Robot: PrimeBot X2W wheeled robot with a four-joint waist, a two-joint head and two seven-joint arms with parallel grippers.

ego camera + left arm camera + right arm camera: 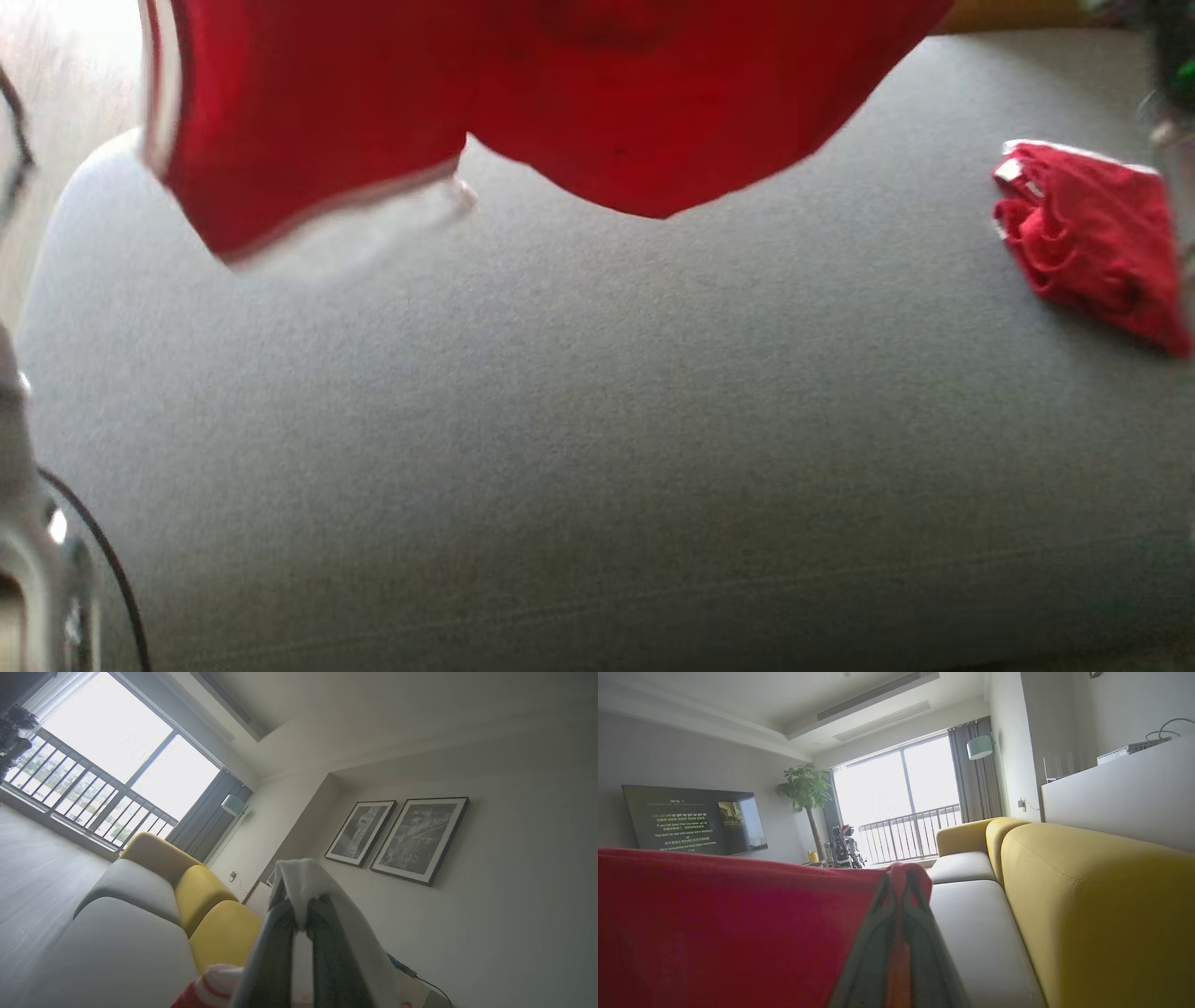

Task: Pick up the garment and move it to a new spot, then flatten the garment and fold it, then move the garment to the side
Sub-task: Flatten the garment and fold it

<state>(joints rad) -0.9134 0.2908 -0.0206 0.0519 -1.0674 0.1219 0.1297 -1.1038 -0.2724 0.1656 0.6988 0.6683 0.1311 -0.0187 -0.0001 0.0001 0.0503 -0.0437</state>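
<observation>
Currently aloft at twelve o'clock of the head view: red jersey garment with white trim (579, 103), hanging clear of the grey fabric sofa seat (597, 420). Pinched at its white edge by the left gripper (302, 921), clamped tight; pinched at a red fold by the right gripper (899, 898), likewise closed. Thin holds, so likely to slip if swung fast. Could also drape over the small crumpled red cloth (1092, 243) at three o'clock; best laid well apart.

- Soft red cloth garment with white trim (560, 103) hangs in the air above the grey sofa cushion (597, 420), spread wide, blurred.
- Two lobes droop; the white-edged one on my left hangs lowest.
</observation>
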